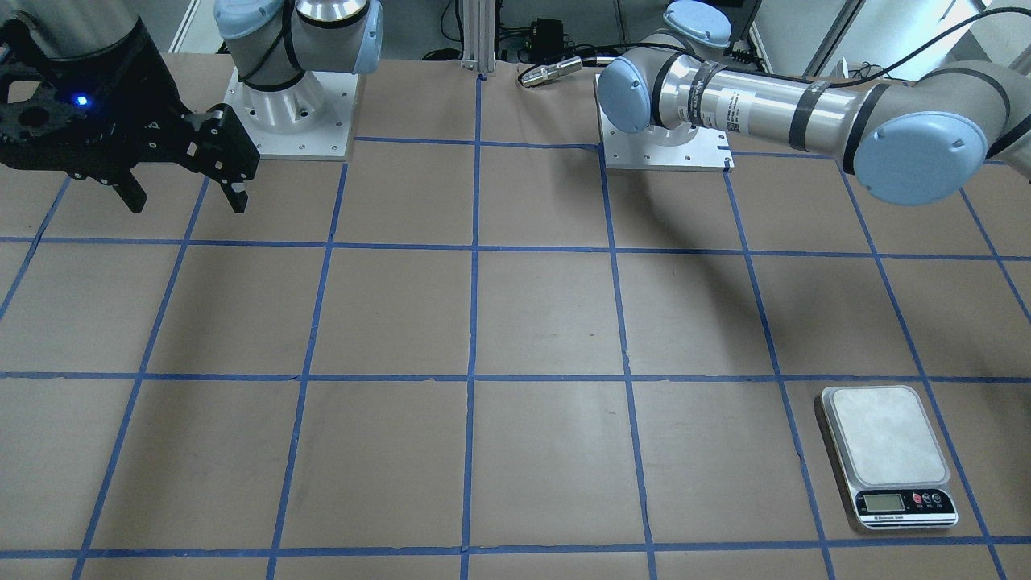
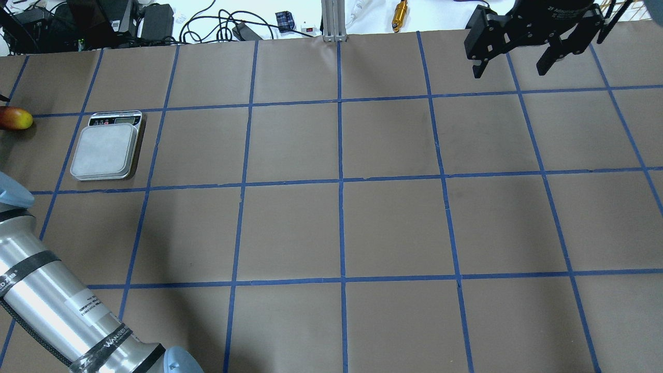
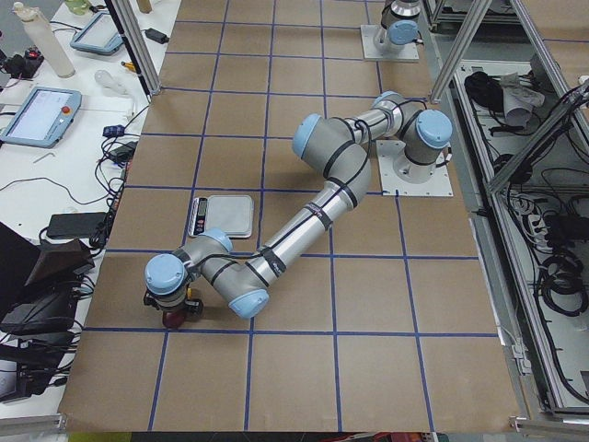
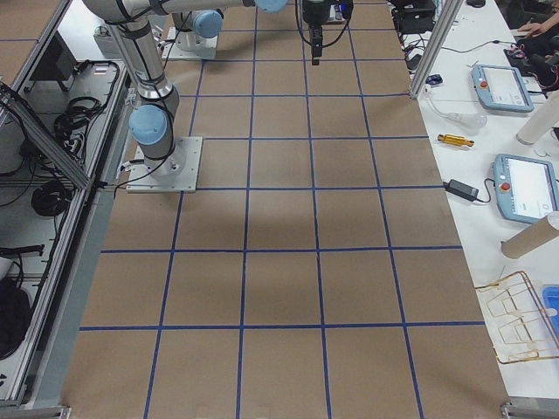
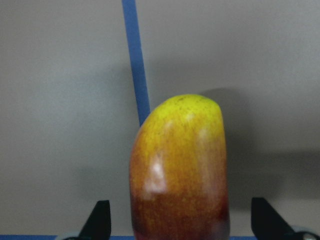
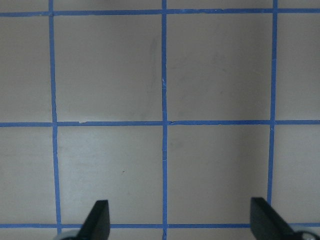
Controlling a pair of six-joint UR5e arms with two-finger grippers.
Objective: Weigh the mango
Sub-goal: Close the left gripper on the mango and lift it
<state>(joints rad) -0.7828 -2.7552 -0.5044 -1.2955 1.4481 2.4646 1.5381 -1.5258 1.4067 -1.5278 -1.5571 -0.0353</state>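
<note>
Left jaws apart, straddling the mango [image 5: 179, 170], neither side touching it. Mango lies on the tabletop [image 2: 290, 228], near the scale [image 2: 105, 152] but apart from it. Right jaws apart, hanging above the tabletop.

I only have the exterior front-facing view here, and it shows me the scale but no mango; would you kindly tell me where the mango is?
Observer: The mango lies on the table at the overhead view's far left edge, apart from the silver scale and further out on the robot's left.
Operator: Thank you. Does the left gripper have hold of it?
Observer: Not yet. The left wrist view shows the left gripper open, with one finger on each side of the mango and a gap on both sides.
</note>
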